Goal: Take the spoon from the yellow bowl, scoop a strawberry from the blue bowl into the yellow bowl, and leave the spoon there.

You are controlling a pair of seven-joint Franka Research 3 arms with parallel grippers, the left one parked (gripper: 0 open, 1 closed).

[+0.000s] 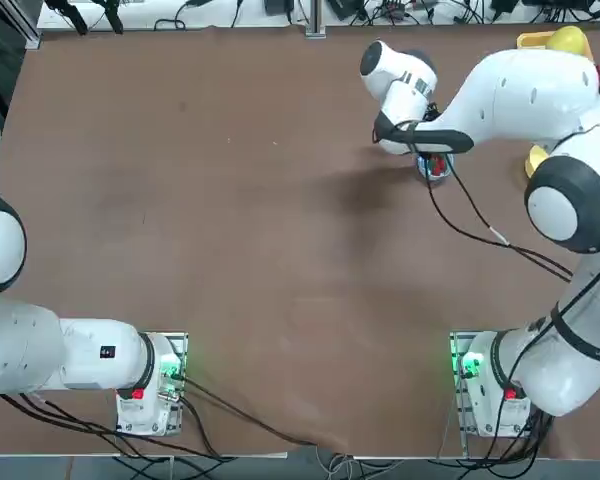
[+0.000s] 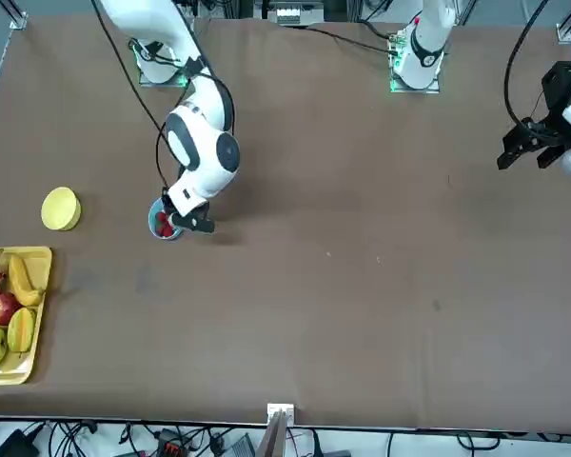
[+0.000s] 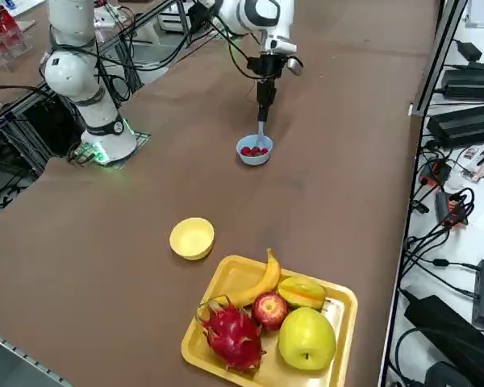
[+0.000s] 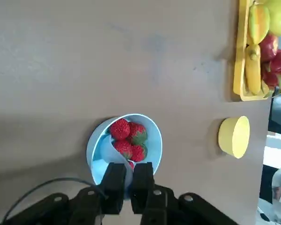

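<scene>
Spoon (image 3: 260,134) in right claw (image 4: 128,180), tip in blue bowl (image 4: 152,136) w/ strawberries (image 4: 129,136)

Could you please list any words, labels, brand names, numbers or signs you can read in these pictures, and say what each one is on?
None can be read: the blue bowl, yellow bowl, fruit tray and table are plain.
A small dark mark on the parked arm is too small to read.
</scene>
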